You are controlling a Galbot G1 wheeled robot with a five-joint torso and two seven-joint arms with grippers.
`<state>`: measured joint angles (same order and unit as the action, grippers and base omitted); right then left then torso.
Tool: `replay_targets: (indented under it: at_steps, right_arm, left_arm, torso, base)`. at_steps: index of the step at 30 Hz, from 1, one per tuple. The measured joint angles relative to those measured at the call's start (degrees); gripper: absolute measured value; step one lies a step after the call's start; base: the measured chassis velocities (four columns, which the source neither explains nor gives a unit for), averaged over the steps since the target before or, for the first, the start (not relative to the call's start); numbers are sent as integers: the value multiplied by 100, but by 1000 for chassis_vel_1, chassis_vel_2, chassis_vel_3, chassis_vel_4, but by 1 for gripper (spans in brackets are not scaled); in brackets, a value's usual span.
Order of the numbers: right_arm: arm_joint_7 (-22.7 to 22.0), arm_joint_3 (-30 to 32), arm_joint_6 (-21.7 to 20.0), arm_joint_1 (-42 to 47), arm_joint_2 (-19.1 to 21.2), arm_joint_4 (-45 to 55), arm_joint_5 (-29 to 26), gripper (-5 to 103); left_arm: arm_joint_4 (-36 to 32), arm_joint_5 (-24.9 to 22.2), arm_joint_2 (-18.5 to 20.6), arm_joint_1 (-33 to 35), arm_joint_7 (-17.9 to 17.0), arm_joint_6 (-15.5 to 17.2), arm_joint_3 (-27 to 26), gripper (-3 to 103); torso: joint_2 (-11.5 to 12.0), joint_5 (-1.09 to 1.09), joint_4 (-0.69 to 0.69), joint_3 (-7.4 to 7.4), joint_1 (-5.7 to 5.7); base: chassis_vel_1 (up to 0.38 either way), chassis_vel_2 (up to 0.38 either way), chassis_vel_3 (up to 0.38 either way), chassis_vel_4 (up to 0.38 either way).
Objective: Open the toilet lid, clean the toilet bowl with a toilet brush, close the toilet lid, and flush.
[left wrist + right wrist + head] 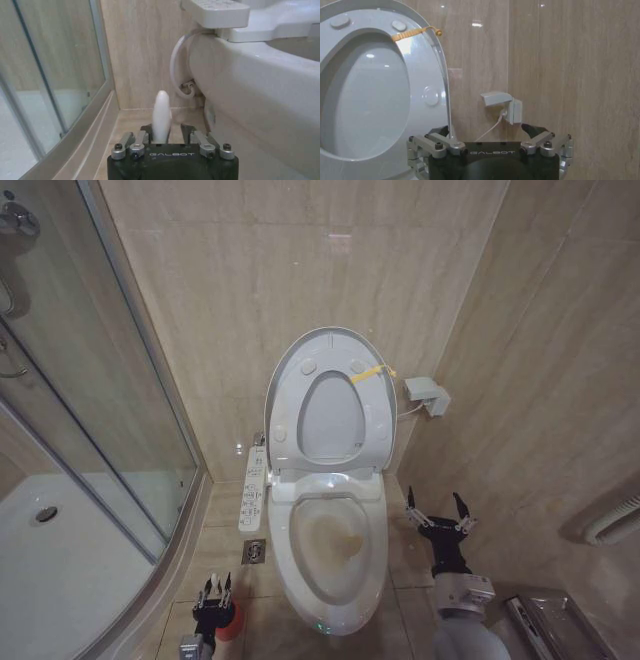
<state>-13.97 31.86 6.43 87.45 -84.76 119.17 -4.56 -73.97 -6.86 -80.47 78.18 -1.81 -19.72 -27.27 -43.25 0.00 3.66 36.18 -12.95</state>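
Two grippers are low beside the toilet, one on each side. From the head view: the toilet lid [372,352] and seat ring [330,415] stand upright against the wall, yellow strap [372,372] showing, so opening looks done. The toilet bowl [335,555] lies exposed with its yellowish stain, so scrubbing, closing and flushing all remain, by my reckoning. The left gripper [213,592] hangs at the bowl's left flank over the red cup holder [232,622]; the right gripper [438,512] waits at the bowl's right flank, jaws spread wide and empty.

Left wrist view: the left gripper [166,132] has its jaws closing around the toilet brush's white handle, not yet gripping it, which rises between the fingers, the bowl's outer wall just beside.

Right wrist view: the right gripper [490,137] is parted, facing the raised lid's edge and a wall socket [506,107].
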Motion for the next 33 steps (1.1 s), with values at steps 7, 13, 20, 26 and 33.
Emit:
replay_targets:
  at_steps: [7, 13, 20, 26, 33]
  right_arm:
    - [0, 0, 0, 0, 0, 0, 0, 100]
    - [0, 0, 0, 0, 0, 0, 0, 100]
    - [0, 0, 0, 0, 0, 0, 0, 100]
    - [0, 0, 0, 0, 0, 0, 0, 100]
    - [0, 0, 0, 0, 0, 0, 0, 100]
  left_arm:
    - [-243, 62, 3, 112, 7, -112, -5, 22]
    - [-944, 298, 14, 406, -28, -86, 1, 21]
    - [-1417, 725, 46, 691, -86, -121, -87, 21]
    - [-1893, 860, 69, 1060, -153, -206, -96, 21]
    - [-3006, 977, 175, 1676, -215, -182, -58, 21]
  torso:
    - [0, -2, 0, 0, 0]
    - [0, 0, 0, 0, 0]
    - [0, 0, 0, 0, 0]
    - [0, 0, 0, 0, 0]
    - [0, 0, 0, 0, 0]
  base:
    - [0, 0, 0, 0]
    - [0, 0, 0, 0]
    - [0, 0, 0, 0]
    - [0, 0, 0, 0]
    - [0, 0, 0, 0]
